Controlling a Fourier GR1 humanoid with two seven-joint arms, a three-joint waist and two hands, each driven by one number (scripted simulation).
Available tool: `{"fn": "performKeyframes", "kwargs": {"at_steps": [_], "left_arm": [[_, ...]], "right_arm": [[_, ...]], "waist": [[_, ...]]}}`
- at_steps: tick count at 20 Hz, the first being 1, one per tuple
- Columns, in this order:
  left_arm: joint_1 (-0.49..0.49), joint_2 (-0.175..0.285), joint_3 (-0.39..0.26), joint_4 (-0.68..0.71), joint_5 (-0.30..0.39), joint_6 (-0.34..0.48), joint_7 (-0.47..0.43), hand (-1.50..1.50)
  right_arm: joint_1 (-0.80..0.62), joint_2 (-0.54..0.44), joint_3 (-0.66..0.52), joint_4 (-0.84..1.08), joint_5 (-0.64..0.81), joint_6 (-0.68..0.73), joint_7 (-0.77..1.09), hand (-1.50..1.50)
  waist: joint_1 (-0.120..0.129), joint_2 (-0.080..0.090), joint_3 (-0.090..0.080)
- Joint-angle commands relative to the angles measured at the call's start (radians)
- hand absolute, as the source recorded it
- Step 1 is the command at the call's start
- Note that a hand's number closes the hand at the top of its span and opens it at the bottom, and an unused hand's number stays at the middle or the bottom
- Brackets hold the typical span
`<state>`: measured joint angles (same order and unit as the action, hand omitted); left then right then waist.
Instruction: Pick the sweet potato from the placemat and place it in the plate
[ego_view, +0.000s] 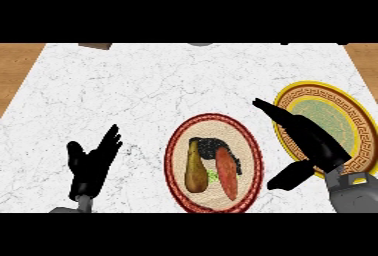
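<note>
sweet potato (227, 174) on placemat (172, 159) beside brown gourd-shaped item (196, 172), right hand (314, 142) released, fingers straight, over plate (325, 88) left rim, left hand (91, 166) relaxed open at lower left

**White marble counter, wood down both sides**

Pretty much everything here is a white marble counter top (111, 85) with thin grey veins running all over it. It looks narrower toward the far edge. On the left there's a brown wood wedge (15, 65) with visible grain, and a matching wood patch (365, 52) sits far right. Can't tell if that's floor or more furniture. A small grey-brown block (97, 46) sits at the far edge, cut off. A pale grey shape (199, 44) to its right is too cropped to identify. Light is soft and even.
</note>
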<state>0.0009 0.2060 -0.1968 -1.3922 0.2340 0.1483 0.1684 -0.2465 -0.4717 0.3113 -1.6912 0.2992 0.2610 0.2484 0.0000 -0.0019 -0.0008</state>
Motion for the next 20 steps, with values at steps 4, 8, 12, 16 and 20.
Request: {"fn": "performKeyframes", "kwargs": {"at_steps": [4,8,12,16,20], "left_arm": [[-0.034,-0.089,-0.023,0.063,-0.063,0.048,-0.017,0.00],[-0.026,0.007,0.045,-0.084,-0.019,-0.012,0.113,0.00],[0.024,-0.070,0.017,-0.030,-0.073,-0.004,0.040,0.00],[-0.044,-0.081,0.055,0.017,-0.091,-0.020,0.046,0.00],[-0.003,-0.034,0.095,-0.056,-0.081,-0.055,0.072,0.00]], "right_arm": [[-0.010,0.158,0.139,-0.042,0.191,-0.029,0.199,-1.50],[0.111,0.125,0.113,-0.132,0.152,0.075,0.203,-1.50],[0.087,0.211,0.103,-0.002,0.223,0.064,0.132,-1.50],[0.105,0.263,0.123,0.001,0.289,0.065,0.124,-1.50],[0.069,0.277,0.102,0.076,0.367,0.041,0.102,-1.50]], "waist": [[0.001,0.002,0.000],[-0.003,0.000,0.001],[0.001,0.002,0.001],[0.000,0.002,0.001],[0.002,0.002,0.001]]}}
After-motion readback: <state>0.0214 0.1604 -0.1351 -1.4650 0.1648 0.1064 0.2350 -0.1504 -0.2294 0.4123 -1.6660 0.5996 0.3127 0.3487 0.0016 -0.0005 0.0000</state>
